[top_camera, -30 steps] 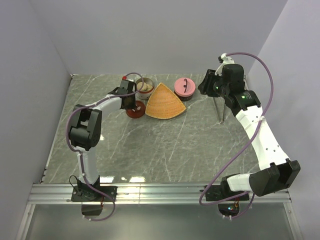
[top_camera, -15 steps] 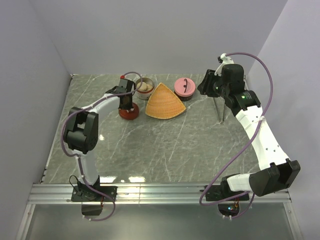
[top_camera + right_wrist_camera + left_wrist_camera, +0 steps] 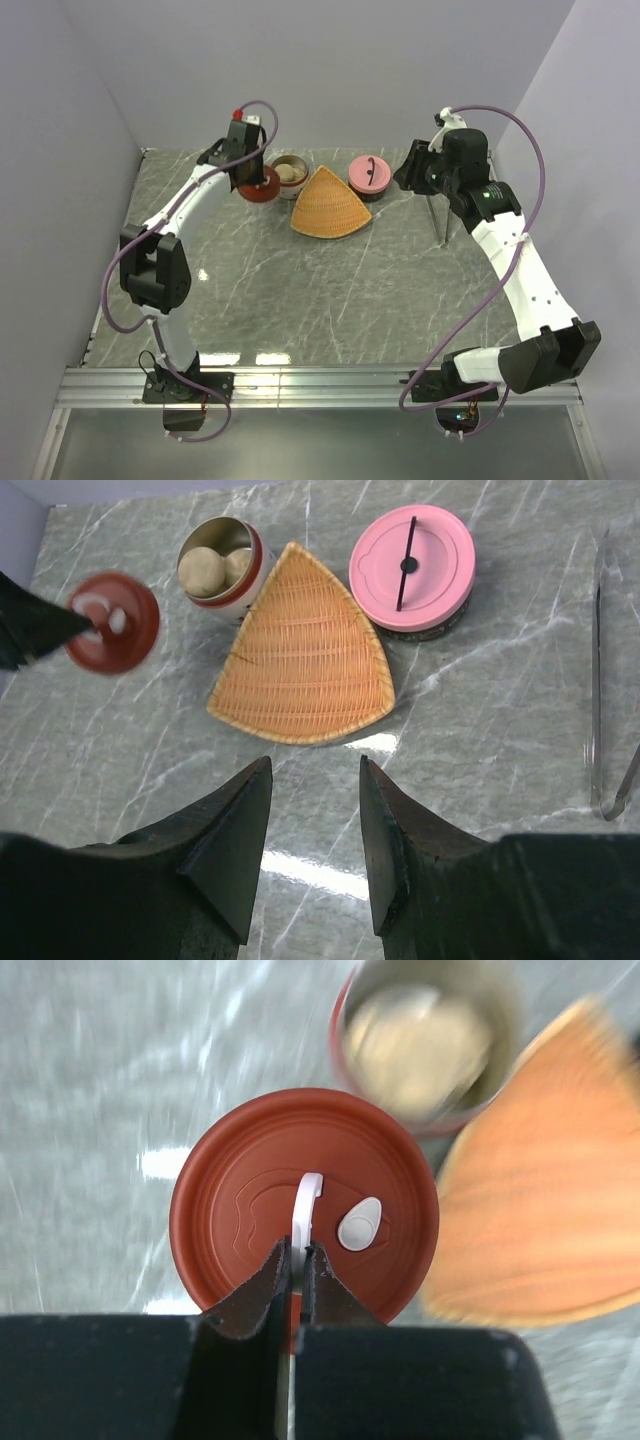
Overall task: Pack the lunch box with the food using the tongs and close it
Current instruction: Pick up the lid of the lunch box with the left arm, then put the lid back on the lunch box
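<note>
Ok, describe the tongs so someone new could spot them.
Start at the orange woven tray mid-table, then pass the pink-lidded container to its right. The tongs lie flat beyond it, alone: the only thin silver metal thing.

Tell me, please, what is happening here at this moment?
The left gripper has its jaws shut on the white handle of a red lid and holds it beside the open round tin, which contains beige lumps. The right gripper hovers with open jaws and holds nothing. The tongs lie untouched on the table. The pink-lidded container is closed, and the woven tray carries no food.
</note>
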Robot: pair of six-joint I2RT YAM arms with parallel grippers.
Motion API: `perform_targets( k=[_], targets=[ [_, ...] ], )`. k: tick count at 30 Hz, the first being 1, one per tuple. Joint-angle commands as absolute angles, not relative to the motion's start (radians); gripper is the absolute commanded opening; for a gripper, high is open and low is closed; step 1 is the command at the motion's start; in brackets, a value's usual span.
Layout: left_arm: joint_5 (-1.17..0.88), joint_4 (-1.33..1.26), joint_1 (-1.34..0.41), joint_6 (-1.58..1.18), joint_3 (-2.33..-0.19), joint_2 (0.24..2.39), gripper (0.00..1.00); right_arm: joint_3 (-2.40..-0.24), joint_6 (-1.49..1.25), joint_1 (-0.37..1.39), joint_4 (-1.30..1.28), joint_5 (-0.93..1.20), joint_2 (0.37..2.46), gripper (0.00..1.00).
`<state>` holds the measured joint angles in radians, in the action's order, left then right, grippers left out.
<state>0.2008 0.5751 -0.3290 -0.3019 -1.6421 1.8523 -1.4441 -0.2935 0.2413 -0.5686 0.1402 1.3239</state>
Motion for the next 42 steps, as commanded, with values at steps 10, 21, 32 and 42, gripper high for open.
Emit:
perform_targets(
  k=[10, 21, 32, 42],
  targets=[
    [0.092, 0.673, -0.334, -0.334, -2.169, 2.172, 0.0, -1.324, -0.305, 0.235, -0.575, 0.095, 1.15, 0.48],
    [0.08, 0.647, -0.336, -0.365, -2.284, 2.315, 0.0, -1.442, -0.336, 0.238, -0.572, 0.112, 1.267, 0.47],
    [0.055, 0.609, -0.353, -0.379, -2.303, 2.37, 0.0, -1.482, -0.325, 0.238, -0.591, 0.155, 1.347, 0.47],
    [0.069, 0.604, -0.367, -0.385, -2.299, 2.387, 0.04, -1.496, -0.316, 0.236, -0.595, 0.167, 1.367, 0.47]
  ],
)
